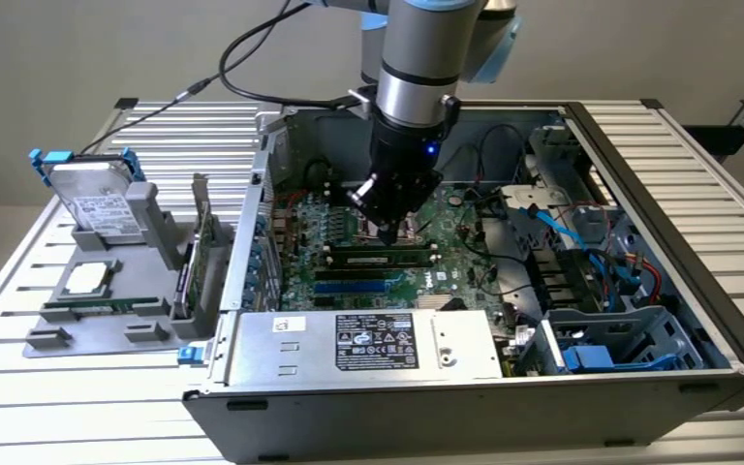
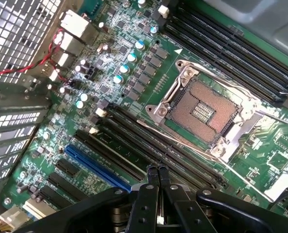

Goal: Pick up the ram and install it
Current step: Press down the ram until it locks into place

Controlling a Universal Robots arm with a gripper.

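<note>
The arm reaches down into the open computer case (image 1: 682, 291), which stands on the slatted desk (image 1: 36, 407). The gripper (image 1: 386, 229) hangs just above the green motherboard (image 1: 469, 266), near its middle. In the wrist view the two black fingers (image 2: 148, 187) are pressed together, closed, with nothing between them.

The ram (image 1: 375, 259) lies flat in a memory slot on the motherboard, just below the gripper tip in the exterior view. It is a long green stick with dark chips, and it looks already seated in its slot. Whether the fingers touch it, I cannot tell.

In the wrist view the gripper (image 2: 157, 187) is over the rows of long black slots (image 2: 153, 145) beside the open processor socket (image 2: 202, 109). A blue slot (image 2: 95, 167) runs next to the black ones.

The silver power supply (image 1: 372, 344) with its label sits at the near edge of the case. On the exterior view's left of the case a grey holder (image 1: 101, 291) stands on the desk, with a hard drive (image 1: 94, 199) upright in it.
</note>
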